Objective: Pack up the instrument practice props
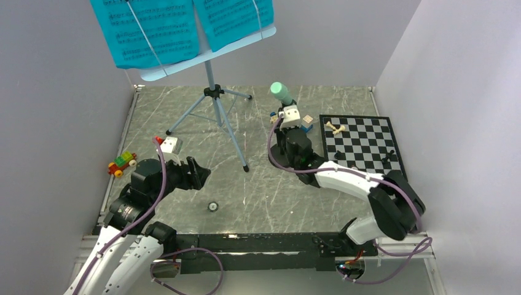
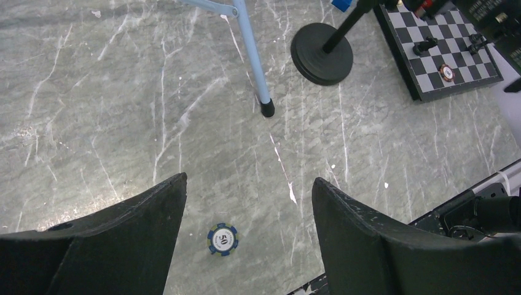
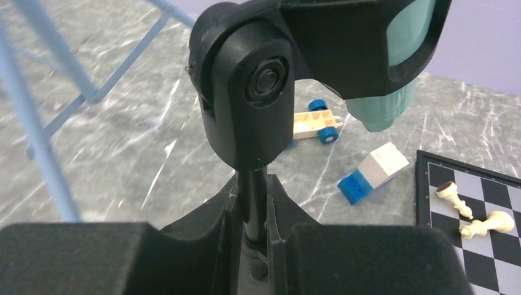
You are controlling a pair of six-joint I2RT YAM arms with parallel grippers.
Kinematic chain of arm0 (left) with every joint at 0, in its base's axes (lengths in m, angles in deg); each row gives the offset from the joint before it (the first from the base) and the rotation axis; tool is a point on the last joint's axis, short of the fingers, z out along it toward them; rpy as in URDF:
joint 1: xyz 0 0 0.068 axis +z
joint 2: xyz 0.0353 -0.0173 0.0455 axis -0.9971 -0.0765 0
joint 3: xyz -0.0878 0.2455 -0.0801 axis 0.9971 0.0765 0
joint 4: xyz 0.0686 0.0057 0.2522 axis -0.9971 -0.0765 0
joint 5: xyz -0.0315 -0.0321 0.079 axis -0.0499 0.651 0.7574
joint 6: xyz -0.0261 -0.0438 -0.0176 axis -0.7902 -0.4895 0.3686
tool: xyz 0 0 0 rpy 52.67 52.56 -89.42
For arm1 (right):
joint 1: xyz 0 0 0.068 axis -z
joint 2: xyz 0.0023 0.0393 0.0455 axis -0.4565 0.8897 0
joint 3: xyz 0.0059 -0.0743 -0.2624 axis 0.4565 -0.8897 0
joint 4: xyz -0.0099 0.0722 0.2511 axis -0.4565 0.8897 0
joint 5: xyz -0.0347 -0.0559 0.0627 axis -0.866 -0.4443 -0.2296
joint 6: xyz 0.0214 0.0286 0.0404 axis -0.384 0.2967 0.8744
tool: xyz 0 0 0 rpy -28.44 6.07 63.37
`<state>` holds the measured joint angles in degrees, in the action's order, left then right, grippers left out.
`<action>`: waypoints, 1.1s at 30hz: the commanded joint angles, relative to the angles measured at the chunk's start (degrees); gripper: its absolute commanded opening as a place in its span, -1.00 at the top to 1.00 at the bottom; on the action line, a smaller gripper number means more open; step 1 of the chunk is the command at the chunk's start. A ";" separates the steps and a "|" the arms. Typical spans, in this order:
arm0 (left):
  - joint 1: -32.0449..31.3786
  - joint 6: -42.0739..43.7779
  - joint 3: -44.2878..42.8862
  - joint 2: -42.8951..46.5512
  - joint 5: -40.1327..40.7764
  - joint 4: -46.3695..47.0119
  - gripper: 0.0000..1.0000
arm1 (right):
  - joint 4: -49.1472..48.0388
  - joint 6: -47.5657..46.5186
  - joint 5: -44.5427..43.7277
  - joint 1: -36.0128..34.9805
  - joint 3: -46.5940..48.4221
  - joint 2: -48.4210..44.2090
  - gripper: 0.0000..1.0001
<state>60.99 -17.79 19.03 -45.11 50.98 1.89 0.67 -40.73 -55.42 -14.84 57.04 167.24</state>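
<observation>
Right wrist view: the microphone stand [image 3: 252, 184] has its thin black pole clamped between the two fingers of the right hand [image 3: 253, 246], which is closed on it just below the swivel joint. The mint-green microphone [image 3: 386, 107] sits in the black clip above the joint, tilted, head toward the back wall.

Left wrist view: the stand's round black base [image 2: 321, 54] is held up off the grey marbled desk [image 2: 123, 92], just beside the near left corner of the chessboard [image 2: 442, 58].

Top external view: the pale-blue music stand [image 1: 212, 92] is upright at the back of the desk, left of the microphone, all three legs spread. Its tray [image 1: 184, 66] slopes down to the left. Turquoise music sheets [image 1: 153, 31] lie against the tray, held by thin wire arms; their upper parts run out of frame.

The left hand [image 1: 199, 174] hangs above the front left of the desk, well apart from the music stand, fingers [image 2: 141, 227] spread wide and holding nothing. A blue poker chip [image 2: 222, 239] lies on the desk below the gap between them. The nearest rubber-tipped leg of the music stand lands a little beyond the chip.

Other items:
- White toy car with blue wheels [image 3: 313, 126] and a blue-and-white block [image 3: 373, 172], behind the microphone stand.
- Two pale chess pieces [image 3: 485, 222] lying on their sides at the board's far left corner.
- Red, yellow and green brick car [image 1: 121, 163] at the left edge of the desk.
</observation>
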 commanded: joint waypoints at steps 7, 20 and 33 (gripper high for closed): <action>-0.25 -0.34 0.62 3.99 2.15 3.64 -0.74 | 9.49 3.02 11.59 -5.92 -4.46 -22.33 1.00; -0.25 -0.42 5.75 8.87 1.50 11.37 -0.99 | 8.00 5.25 11.36 -21.14 -5.06 -20.58 1.00; -0.20 0.11 6.36 10.95 4.47 9.82 -0.99 | -6.40 6.08 7.73 -27.08 -9.13 -16.02 1.00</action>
<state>60.99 -17.83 25.55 -35.17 54.08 10.06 8.56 -35.57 -44.67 -41.17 48.28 151.83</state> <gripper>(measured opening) 0.993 0.193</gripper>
